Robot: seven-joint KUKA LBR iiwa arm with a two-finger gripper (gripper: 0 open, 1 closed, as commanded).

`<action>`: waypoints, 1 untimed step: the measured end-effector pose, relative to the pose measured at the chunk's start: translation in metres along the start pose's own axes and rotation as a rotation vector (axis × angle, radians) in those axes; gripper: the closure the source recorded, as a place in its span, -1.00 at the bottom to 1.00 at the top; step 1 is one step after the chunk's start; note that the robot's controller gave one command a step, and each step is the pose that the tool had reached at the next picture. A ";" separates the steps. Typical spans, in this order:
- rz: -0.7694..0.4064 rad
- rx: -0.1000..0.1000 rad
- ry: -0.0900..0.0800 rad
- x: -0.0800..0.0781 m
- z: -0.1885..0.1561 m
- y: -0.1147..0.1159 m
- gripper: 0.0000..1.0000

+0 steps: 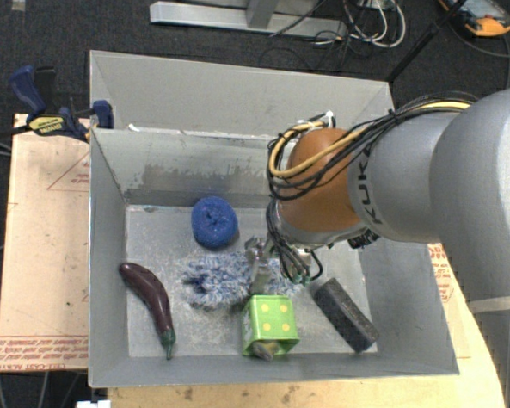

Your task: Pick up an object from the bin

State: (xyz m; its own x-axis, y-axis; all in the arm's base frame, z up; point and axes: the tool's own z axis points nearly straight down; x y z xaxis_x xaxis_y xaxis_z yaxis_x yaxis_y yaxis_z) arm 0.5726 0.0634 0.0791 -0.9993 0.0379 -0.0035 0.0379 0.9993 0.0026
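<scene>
My gripper [262,275] hangs low near the middle of the bin, its metal fingers just above the right end of a blue-and-white fluffy cloth [216,279]. Just below the fingers lies a green die-like cube with yellow dots [271,327], close to the bin's front wall. Whether the fingers touch the cloth or the cube is hidden by the wrist. A blue ball of yarn [214,221] sits behind the cloth, to the gripper's upper left.
A dark purple eggplant [149,298] lies at the front left of the bin. A dark grey rectangular block [344,313] lies slanted at the front right. The orange wrist cover and cables hang over the bin's right half.
</scene>
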 end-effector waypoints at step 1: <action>0.000 0.000 0.000 0.000 0.000 0.000 1.00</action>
State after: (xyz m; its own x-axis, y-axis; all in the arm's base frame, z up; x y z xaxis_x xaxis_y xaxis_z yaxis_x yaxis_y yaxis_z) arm 0.5726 0.0634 0.0791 -0.9993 0.0381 -0.0035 0.0381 0.9993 0.0026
